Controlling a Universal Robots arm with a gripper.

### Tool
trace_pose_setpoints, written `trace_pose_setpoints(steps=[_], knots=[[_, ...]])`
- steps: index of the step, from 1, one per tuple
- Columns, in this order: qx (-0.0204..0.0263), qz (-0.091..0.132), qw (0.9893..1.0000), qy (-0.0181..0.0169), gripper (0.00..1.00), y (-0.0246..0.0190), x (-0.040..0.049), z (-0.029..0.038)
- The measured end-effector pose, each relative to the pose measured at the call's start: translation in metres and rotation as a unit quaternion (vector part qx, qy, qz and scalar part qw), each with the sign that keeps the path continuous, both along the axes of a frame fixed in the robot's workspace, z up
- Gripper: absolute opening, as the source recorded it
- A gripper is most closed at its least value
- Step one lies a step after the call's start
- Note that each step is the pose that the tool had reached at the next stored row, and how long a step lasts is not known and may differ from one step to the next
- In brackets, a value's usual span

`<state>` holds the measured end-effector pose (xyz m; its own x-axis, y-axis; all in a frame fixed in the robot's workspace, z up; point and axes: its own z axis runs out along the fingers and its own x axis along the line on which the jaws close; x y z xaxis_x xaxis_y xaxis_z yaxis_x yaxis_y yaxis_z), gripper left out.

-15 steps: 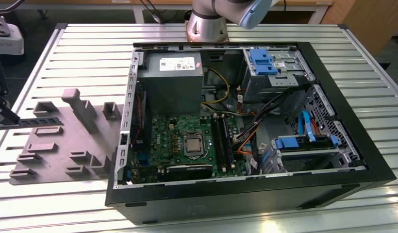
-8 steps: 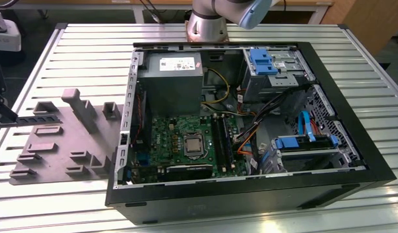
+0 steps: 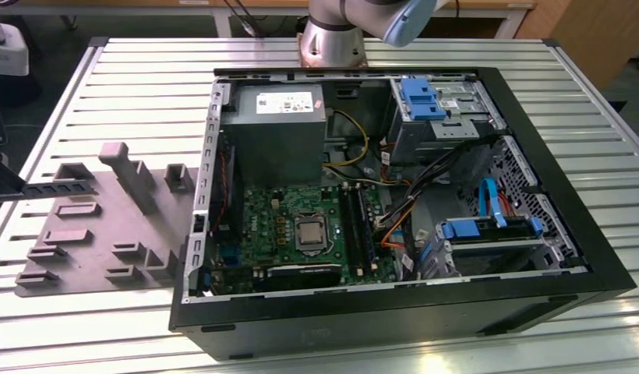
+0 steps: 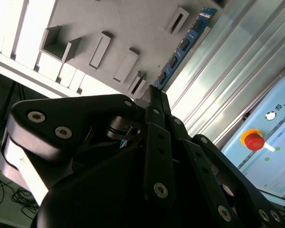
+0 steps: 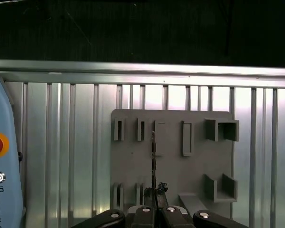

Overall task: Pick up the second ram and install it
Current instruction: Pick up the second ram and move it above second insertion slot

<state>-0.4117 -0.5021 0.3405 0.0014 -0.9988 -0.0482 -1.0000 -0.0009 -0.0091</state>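
Note:
My gripper (image 4: 152, 95) is shut on the second ram (image 4: 183, 45), a long narrow stick with small chips and a blue edge that juts out from the fingertips. In the exterior view the ram (image 3: 61, 187) hangs level over the far part of the grey moulded tray (image 3: 101, 234), with the gripper (image 3: 10, 191) at the exterior view's left edge. In the first wrist view the ram (image 5: 153, 156) shows edge-on above the tray (image 5: 173, 156), rising from the gripper (image 5: 155, 194). The green board (image 3: 298, 226) with its long black slots (image 3: 357, 226) lies inside the open computer case (image 3: 403, 296), well to the exterior view's right.
The case (image 3: 569, 195) stands on a slatted metal table (image 3: 142, 93), with cables, a grey power supply (image 3: 273, 132) and blue drive brackets (image 3: 418, 97) inside. The arm's base (image 3: 335, 35) stands behind it. A control pendant with a red button (image 4: 253, 141) lies beside the tray.

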Motion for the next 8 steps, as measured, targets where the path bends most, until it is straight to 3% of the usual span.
trace_pose_setpoints(steps=[8], knots=[[0.0010, 0.000, 1.0000, -0.0005, 0.11, 0.0000, 0.0000, 0.0045]])
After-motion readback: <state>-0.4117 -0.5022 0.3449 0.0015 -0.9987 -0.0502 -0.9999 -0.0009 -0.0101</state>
